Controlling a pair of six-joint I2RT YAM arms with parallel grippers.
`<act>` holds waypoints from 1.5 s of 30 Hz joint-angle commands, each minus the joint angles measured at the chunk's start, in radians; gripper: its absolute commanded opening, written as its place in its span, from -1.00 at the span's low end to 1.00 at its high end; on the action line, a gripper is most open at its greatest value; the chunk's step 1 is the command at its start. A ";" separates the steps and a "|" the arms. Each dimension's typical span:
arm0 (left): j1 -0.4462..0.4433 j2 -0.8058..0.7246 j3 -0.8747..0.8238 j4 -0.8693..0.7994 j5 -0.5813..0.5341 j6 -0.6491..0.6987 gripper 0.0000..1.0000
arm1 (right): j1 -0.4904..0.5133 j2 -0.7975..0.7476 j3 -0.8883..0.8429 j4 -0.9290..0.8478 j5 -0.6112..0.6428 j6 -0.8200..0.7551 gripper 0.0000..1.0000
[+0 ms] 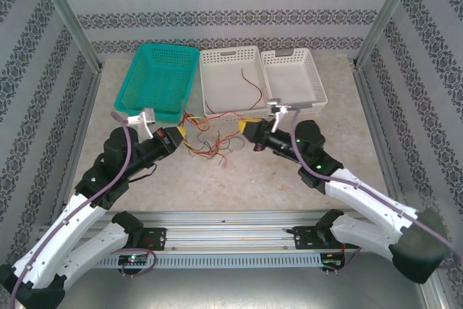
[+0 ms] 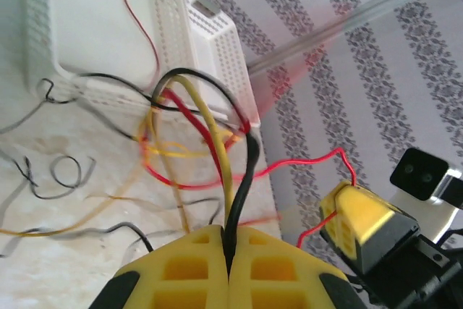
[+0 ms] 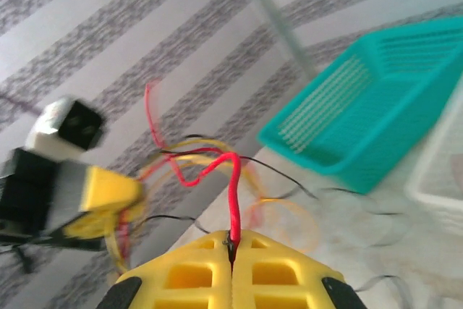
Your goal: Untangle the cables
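**A:** Where's the knot of thin loose cables (image 1: 210, 139), the red, yellow and black ones?

**B:** Held up above the pale marbled table (image 1: 253, 179), just in front of the middle white perforated plastic basket (image 1: 217, 81) and the teal plastic mesh basket (image 1: 155, 77), strung between the arms.

**A:** And the tools?

**B:** The yellow-fingered left tool (image 2: 230, 235) is clamped on a bunch. Yellow and black strands run into its seam, perhaps a red one too. The right tool (image 3: 233, 240) is pinched tight on a single red cable (image 3: 234, 193).

**A:** Why grip from opposite sides?

**B:** I'd judge it's so that drawing apart slides the red one out of the loops. One red strand (image 2: 142, 23) lies in the white basket, likely where freed ones go.

**A:** Any risk?

**B:** The loops could tighten instead of slipping.
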 commanded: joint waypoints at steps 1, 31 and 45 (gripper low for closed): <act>0.071 -0.018 0.037 -0.204 -0.001 0.127 -1.00 | -0.119 -0.077 -0.056 -0.039 0.031 0.073 -1.00; 0.293 0.023 0.054 -0.320 0.030 0.495 -1.00 | -0.479 -0.194 0.179 -0.465 -0.009 -0.026 -1.00; 0.290 0.017 0.043 -0.326 0.056 0.517 -1.00 | -0.226 0.463 0.708 -0.339 0.162 -0.303 -1.00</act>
